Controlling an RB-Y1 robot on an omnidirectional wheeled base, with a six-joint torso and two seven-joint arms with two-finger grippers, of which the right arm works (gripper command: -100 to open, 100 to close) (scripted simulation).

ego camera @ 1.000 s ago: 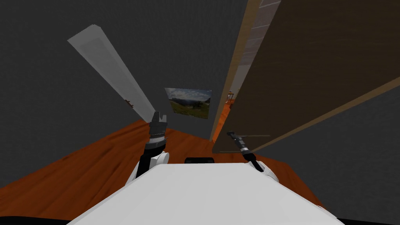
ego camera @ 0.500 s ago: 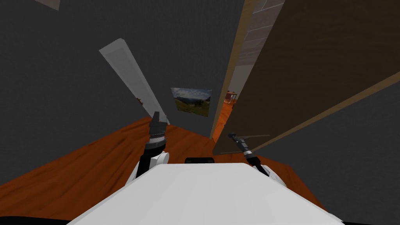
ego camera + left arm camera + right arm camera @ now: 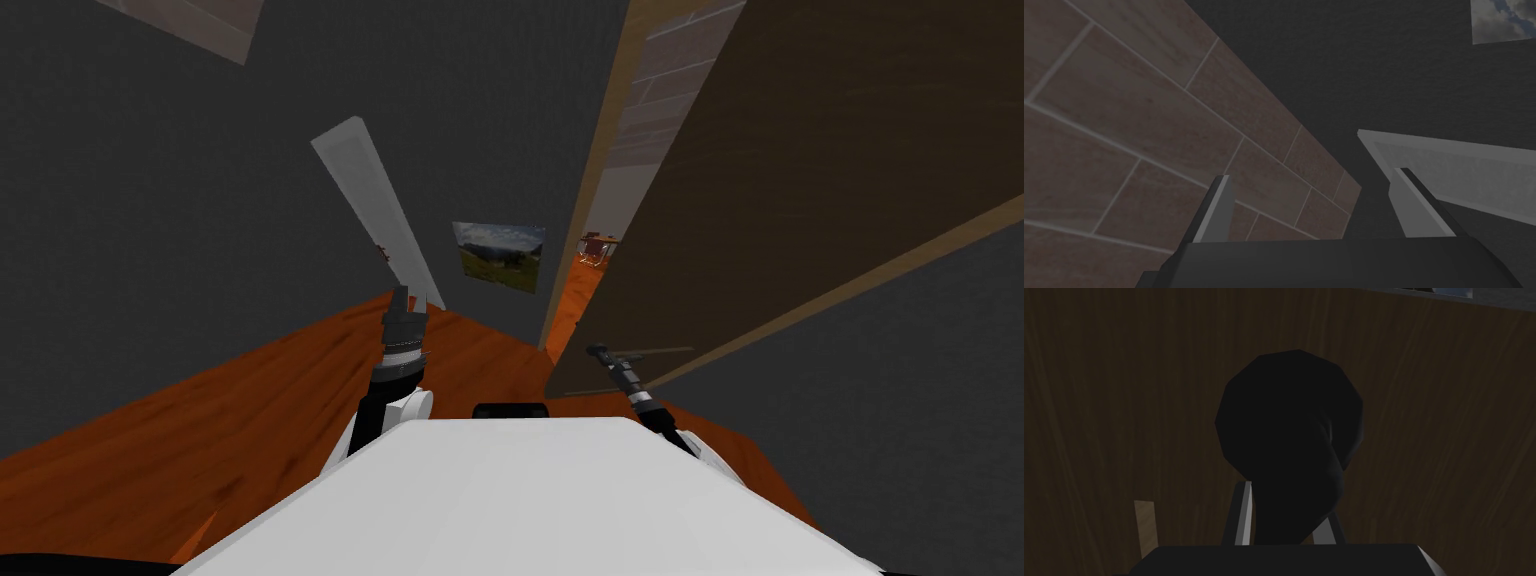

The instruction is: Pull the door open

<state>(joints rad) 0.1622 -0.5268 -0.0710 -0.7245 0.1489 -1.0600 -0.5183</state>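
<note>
The left gripper (image 3: pixel 409 297) is rendered as a dark box from which two thin, light grey, blade-like fingers (image 3: pixel 1216 212) rise, each cut to a slanted tip with a darker inner face. The left forearm (image 3: pixel 402 350) behind it is drawn dark, ringed with fine pale ribs and a lighter grey band, and is joined to a white rounded joint housing (image 3: pixel 412 405). The right gripper (image 3: pixel 598 351) is shown small and black; its blades (image 3: pixel 1243 515) are pale grey with a whiter edge, set on a flat dark block (image 3: pixel 1284 560). The right forearm (image 3: pixel 632 386) is slim and black, marked by a pale grey ring and met by a white shell (image 3: pixel 705 455).
</note>
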